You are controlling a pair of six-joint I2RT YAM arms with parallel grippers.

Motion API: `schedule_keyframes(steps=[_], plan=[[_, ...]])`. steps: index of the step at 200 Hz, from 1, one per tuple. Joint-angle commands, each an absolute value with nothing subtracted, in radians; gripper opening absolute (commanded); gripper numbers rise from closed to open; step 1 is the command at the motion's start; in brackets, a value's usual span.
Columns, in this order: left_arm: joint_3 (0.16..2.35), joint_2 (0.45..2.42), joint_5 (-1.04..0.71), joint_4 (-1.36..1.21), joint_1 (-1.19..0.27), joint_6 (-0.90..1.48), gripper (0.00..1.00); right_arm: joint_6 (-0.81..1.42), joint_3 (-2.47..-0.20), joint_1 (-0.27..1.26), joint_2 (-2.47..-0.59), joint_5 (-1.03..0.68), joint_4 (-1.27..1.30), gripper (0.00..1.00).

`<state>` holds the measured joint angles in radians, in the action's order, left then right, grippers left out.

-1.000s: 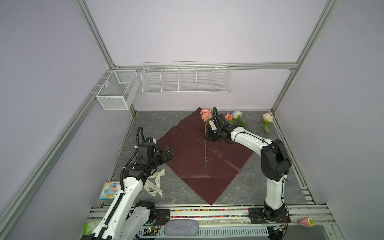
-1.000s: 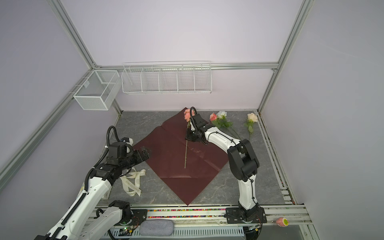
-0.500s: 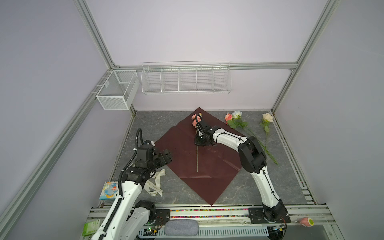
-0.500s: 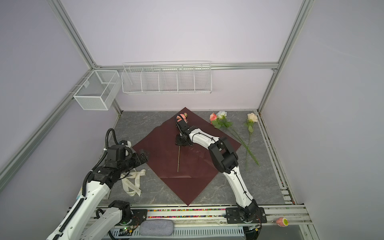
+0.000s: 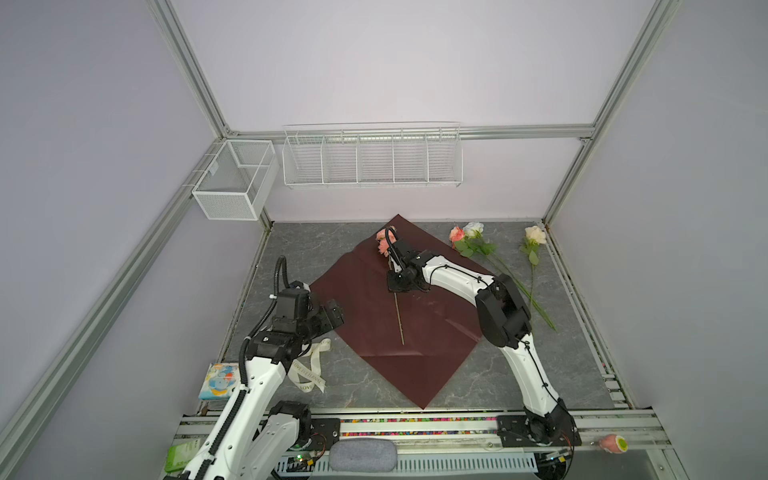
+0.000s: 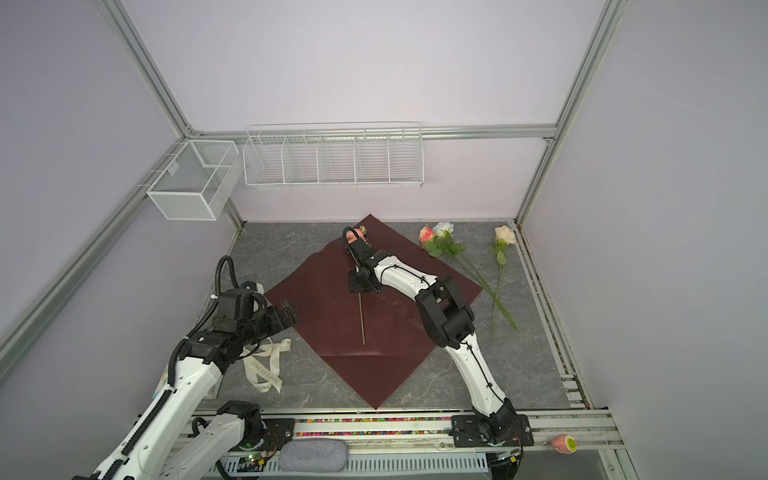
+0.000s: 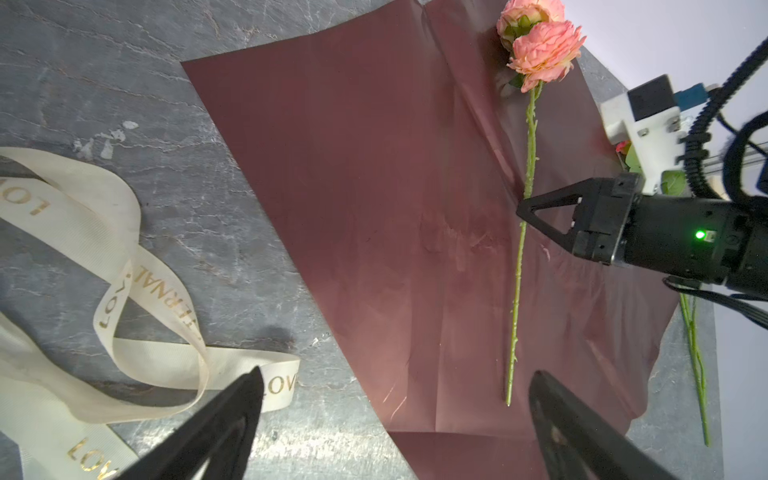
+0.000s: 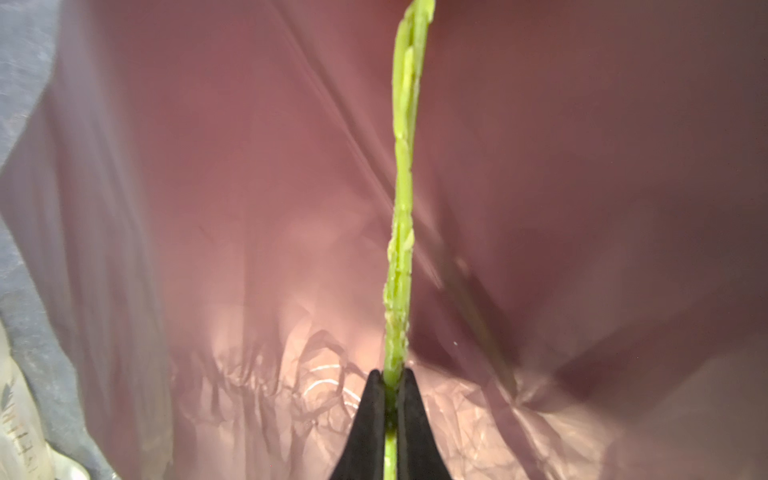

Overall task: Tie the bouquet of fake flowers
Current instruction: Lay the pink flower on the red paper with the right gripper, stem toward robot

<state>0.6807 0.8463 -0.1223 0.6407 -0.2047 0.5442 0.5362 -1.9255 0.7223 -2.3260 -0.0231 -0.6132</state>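
Note:
The fake flowers of the bouquet lie apart, not bundled. A peach-pink rose (image 5: pixel 382 243) (image 7: pixel 544 50) rests on the flat dark red wrapping paper (image 5: pixel 436 332) (image 6: pixel 324 291) (image 7: pixel 374 166). My right gripper (image 5: pixel 393 289) (image 6: pixel 358 286) (image 7: pixel 521 212) (image 8: pixel 390 374) is shut on its green stem (image 8: pixel 401 232) (image 6: pixel 362 320) partway along. Two roses (image 5: pixel 465 232) and a cream rose (image 5: pixel 534 235) lie on the table to the right. My left gripper (image 5: pixel 328 318) (image 6: pixel 282 316) (image 7: pixel 397 374) hangs open over the paper's left corner, holding nothing.
A cream ribbon (image 5: pixel 309 370) (image 7: pixel 124 257) with gold lettering lies looped left of the paper, under the left arm. Two white wire baskets (image 5: pixel 372 158) (image 5: pixel 232 183) hang on the back walls. A colourful packet (image 5: pixel 218 380) lies front left; a grey pad (image 5: pixel 361 455) lies on the front rail.
My right gripper has carried the pink rose leftward over the paper, its elbow swinging in from the right. The left gripper has barely moved.

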Motion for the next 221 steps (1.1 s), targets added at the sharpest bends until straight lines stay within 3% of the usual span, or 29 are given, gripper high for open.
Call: schedule_keyframes(steps=[1,38,159,190,221], plan=[[0.7,0.822,-0.098,0.669,-0.199,0.545,0.99,0.508,-1.941,0.728,-2.264,-0.018,-0.644,0.08],[0.68,0.815,-0.109,0.652,-0.199,0.545,0.99,0.55,-1.868,0.739,-2.221,0.02,-0.598,0.08],[0.67,0.867,-0.201,0.577,-0.199,0.562,0.99,0.654,-1.877,0.741,-2.33,-0.112,-0.578,0.13],[0.667,0.857,-0.218,0.562,-0.198,0.587,0.99,0.643,-1.877,0.741,-2.297,-0.139,-0.583,0.3],[0.649,0.84,-0.275,0.53,-0.196,0.615,0.99,0.598,-1.805,0.718,-2.167,-0.102,-0.571,0.4]])
